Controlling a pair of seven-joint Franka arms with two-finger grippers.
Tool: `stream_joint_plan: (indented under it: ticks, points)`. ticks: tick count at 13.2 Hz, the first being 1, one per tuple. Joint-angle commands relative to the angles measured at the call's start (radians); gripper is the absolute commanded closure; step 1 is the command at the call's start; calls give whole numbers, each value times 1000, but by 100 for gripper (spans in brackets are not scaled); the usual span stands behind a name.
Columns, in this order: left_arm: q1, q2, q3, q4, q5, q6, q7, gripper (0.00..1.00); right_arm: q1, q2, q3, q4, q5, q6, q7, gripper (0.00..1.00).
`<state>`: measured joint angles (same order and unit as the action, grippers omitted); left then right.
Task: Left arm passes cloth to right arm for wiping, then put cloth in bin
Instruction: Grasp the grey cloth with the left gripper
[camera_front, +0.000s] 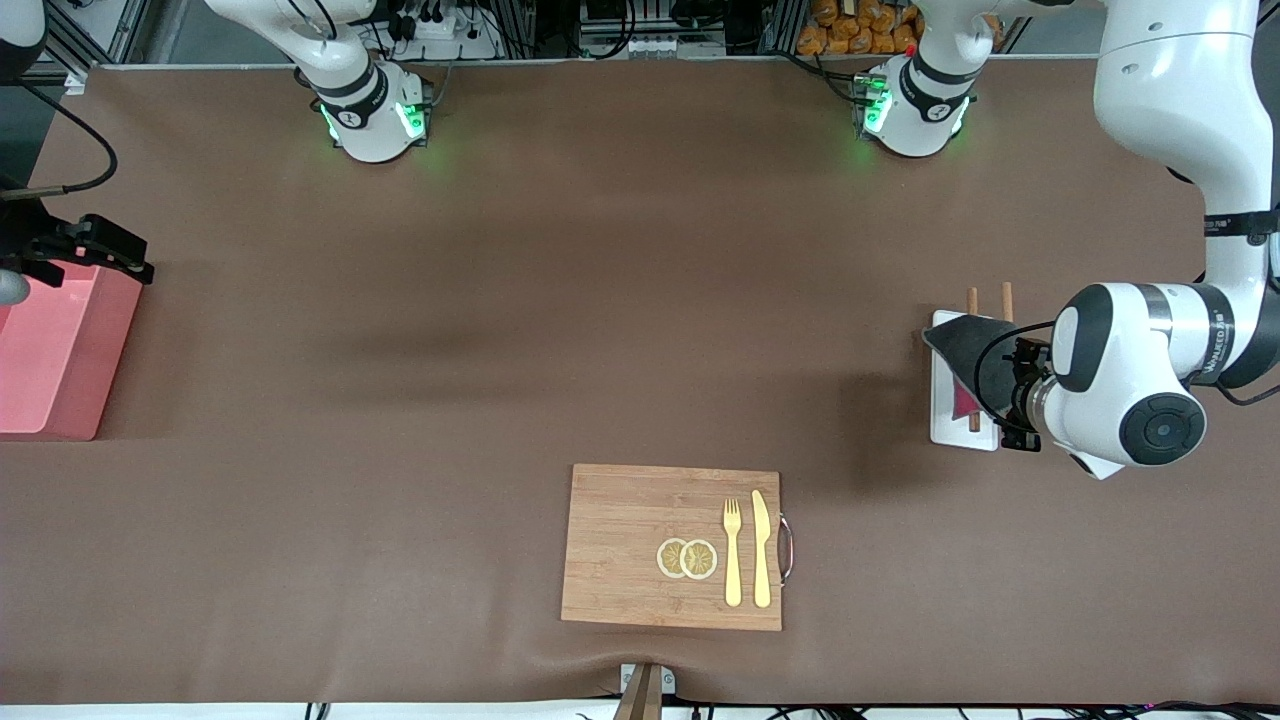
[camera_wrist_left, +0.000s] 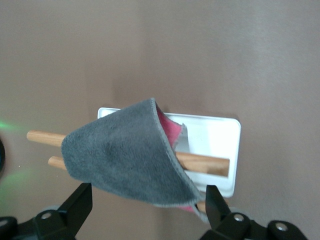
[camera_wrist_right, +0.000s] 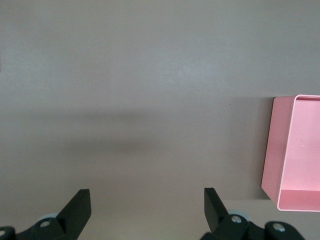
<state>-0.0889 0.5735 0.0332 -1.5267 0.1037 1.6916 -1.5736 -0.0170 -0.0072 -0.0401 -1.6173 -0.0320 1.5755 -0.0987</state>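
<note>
Left fingers: the left gripper (camera_wrist_left: 145, 212) hangs over the cloth (camera_wrist_left: 125, 160), its fingers (camera_wrist_left: 77, 205) spread wide, gripping nothing.
Right fingers: the right gripper (camera_wrist_right: 147, 212) waits, jaws equally wide and empty, above bare table beside the bin (camera_wrist_right: 295, 150).
Cutting board: nearest the front camera, a bamboo cutting board (camera_front: 625, 545) carries lemon slices (camera_front: 687, 558), a fork (camera_front: 732, 550) and a knife (camera_front: 762, 548).
Cloth: farther from the camera, at the left arm's end, it lies draped grey face up over two wooden sticks (camera_wrist_left: 210, 164) on a white tray (camera_wrist_left: 215, 140), a crimson edge showing.
Bin: at the right arm's end of the table, well apart from the cloth.
Risk: a pinch taken too low could catch a stick with the fabric and drag it or tip the tray; a shallow pinch on the folded edge could slip.
In the way: the sticks beneath the cloth; between the arms the table looks open, the board lying nearer the camera than the wiping ground.
</note>
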Motion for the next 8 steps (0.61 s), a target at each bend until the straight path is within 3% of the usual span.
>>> stream_joint_plan:
  ticks: [1, 8]
  points:
    - [-11, 31, 1, -6, 42, 31, -86, 0, 0, 1, 2, 0, 9, -2, 16, 0]
    - [-15, 26, -4, -32, 65, 34, -92, 0, -1, 0, 2, 2, 9, -8, 16, 0]
